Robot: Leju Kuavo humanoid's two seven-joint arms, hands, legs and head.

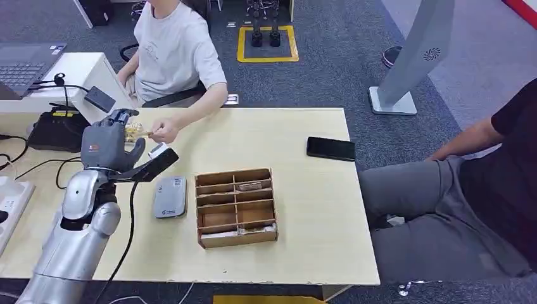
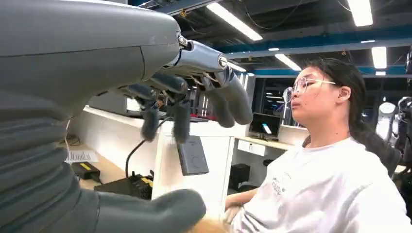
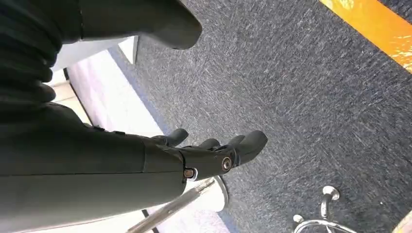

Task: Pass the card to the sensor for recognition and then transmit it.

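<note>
Card location: can't tell for sure; a small pale object shows at the person's hand (image 1: 163, 132), just right of the left hand (image 1: 109, 147), too small to identify. Left hand is raised over the far-left part of the table (image 1: 316, 209), fingers (image 2: 228, 97) spread and loosely curled, nothing visible in it. Grey sensor (image 1: 170, 197) lies flat on the table just near-right of that hand, touching nothing. Cardboard divider box (image 1: 236, 207) sits right of the sensor. Black phone (image 1: 330, 149) lies further right, toward the far edge. Right hand (image 3: 214, 155) hangs over carpet, fingers extended and close together, holding nothing. Second person (image 1: 468, 183) sits at the table's right end.
</note>
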